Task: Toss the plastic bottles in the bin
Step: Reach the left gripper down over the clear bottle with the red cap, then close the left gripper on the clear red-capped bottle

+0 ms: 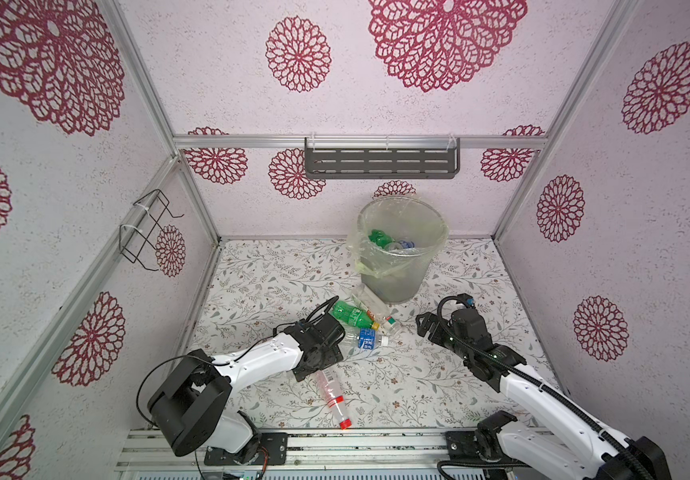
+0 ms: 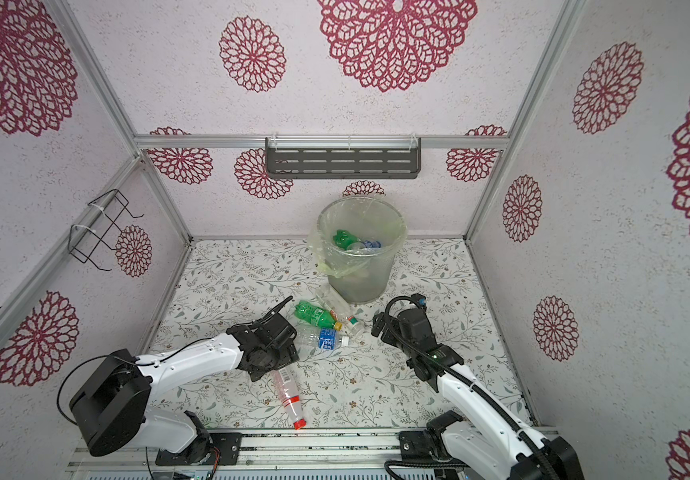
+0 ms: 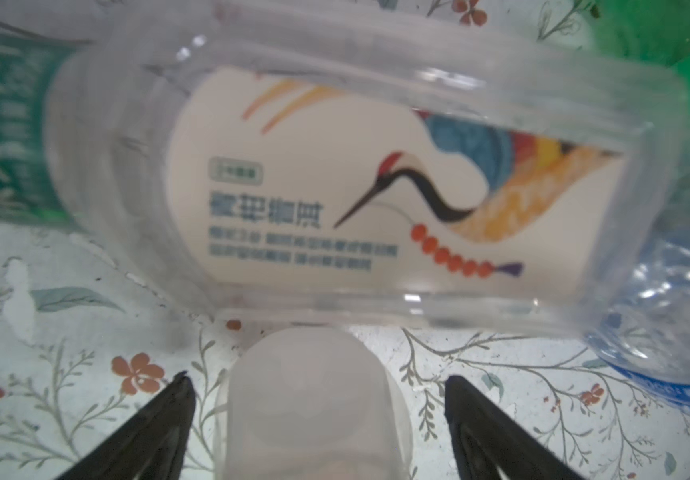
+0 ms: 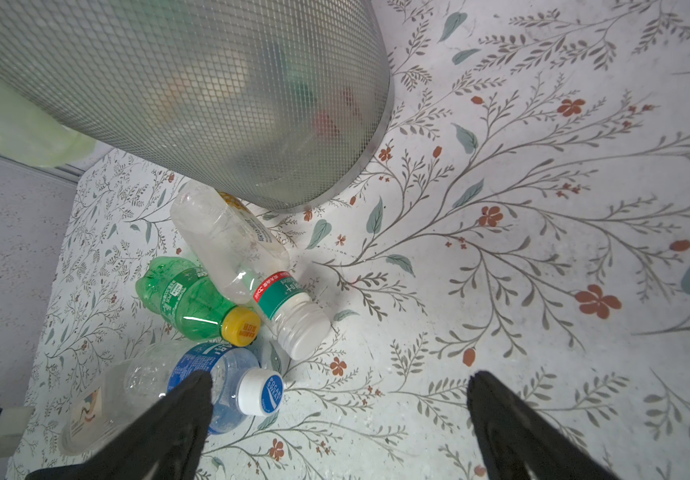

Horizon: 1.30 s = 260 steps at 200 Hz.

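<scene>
While the bin stands toward the back of the counter, near the back wall, we see bare floral surface on both its sides. A wider bare stretch runs between the two arms down to the front rail. Walls close the counter on the left, back and right. Inside the bin lie a green bottle and a clear bottle with blue on it.

Before the bin's foot four bottles crowd together. The white-capped clear bottle has its base just beside the mesh, and the yellow-capped green bottle lies against its side. The blue-labelled bottle lies next, and the crane-labelled bottle lies beside it. The red-capped bottle lies apart, near the front edge, with its cap toward the rail.

We find the left fingers spread apart low over the counter, gripping nothing. A rounded whitish shape sits between them with a gap on either side; it is the base of the red-capped bottle. The crane-labelled bottle lies crosswise just beyond their tips.

The right fingers stand wide apart and empty over bare counter, just right of the cluster. In the right wrist view one finger overlaps the blue-labelled bottle; we cannot tell whether it touches.
</scene>
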{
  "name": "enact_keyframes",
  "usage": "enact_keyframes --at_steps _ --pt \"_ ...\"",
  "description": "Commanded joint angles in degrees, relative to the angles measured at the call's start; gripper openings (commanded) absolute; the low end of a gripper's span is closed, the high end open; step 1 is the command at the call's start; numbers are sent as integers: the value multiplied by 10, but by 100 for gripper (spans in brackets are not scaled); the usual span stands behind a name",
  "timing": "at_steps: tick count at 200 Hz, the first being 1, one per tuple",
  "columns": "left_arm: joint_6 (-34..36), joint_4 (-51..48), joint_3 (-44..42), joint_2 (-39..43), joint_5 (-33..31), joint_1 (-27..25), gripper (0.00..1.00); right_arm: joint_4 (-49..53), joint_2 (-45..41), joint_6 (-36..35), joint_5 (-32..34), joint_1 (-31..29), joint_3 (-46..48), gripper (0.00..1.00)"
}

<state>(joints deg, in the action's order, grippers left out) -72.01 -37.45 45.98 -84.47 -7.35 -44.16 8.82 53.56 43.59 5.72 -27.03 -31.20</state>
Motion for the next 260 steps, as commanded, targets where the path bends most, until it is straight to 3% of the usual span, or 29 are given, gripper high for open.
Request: enact_keyframes --at_steps 1,51,101,260 --pt "-1 19 -1 -12 -6 -9 93 -8 0 7 8 2 -1 99" --pt "8 23 8 -28 -5 -12 81 -9 1 7 9 2 -1 99" --pt "15 25 15 -32 -2 -15 58 -9 4 9 10 2 -2 99" --pt "70 43 67 -21 3 -26 53 -6 4 6 13 2 -4 99"
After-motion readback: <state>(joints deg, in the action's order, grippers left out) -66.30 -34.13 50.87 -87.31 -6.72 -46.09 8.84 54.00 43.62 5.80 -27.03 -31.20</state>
